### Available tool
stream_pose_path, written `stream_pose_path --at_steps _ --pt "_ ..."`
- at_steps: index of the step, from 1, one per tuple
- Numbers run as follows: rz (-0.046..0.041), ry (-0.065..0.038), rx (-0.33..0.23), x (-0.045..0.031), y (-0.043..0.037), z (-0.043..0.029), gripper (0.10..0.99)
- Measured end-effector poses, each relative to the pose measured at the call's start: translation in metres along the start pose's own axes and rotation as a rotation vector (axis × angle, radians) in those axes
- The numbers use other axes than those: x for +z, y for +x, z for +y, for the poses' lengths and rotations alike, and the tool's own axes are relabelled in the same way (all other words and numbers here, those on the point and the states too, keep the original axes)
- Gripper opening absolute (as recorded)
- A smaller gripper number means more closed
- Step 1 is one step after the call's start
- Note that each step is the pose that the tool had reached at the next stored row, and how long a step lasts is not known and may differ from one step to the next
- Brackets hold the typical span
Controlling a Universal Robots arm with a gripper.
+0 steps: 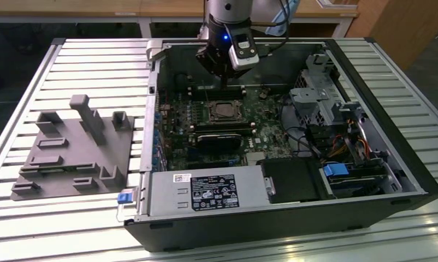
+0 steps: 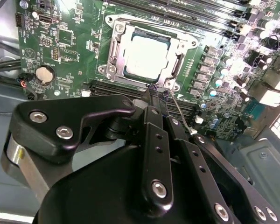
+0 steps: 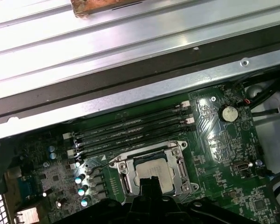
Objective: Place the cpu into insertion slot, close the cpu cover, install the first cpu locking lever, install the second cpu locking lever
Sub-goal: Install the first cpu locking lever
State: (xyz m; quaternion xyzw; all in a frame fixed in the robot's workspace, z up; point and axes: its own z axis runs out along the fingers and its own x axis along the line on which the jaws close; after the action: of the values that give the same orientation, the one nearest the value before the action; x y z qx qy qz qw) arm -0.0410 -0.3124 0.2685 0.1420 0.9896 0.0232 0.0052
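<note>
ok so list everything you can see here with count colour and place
slatted table: 1, silvery, under everything
computer case: 1, black, open on the table
fixture block: 1, grey, exterior view's left of the case
motherboard: 1, green, inside the case
cpu cover: 1, silvery, on the motherboard
cpu: 1, silver-grey, inside the cover's window
memory slots: several, black, beside the cpu cover
coin cell: 1, silvery, on the motherboard
power supply: 1, grey, inside the case
claw: 1, black, above the cpu cover's edge

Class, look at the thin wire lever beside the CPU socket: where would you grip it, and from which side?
Probably the lever near its free tip, from above, pinching across the wire: it is thin and slants clear of the board, leaving room either side.
</note>
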Motion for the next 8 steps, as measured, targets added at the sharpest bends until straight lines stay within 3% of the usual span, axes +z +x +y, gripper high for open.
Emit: stream_pose_path --at_steps 8 --pt "0.0014 0.000 -0.028 0.0000 0.0010 -0.0003 0.106"
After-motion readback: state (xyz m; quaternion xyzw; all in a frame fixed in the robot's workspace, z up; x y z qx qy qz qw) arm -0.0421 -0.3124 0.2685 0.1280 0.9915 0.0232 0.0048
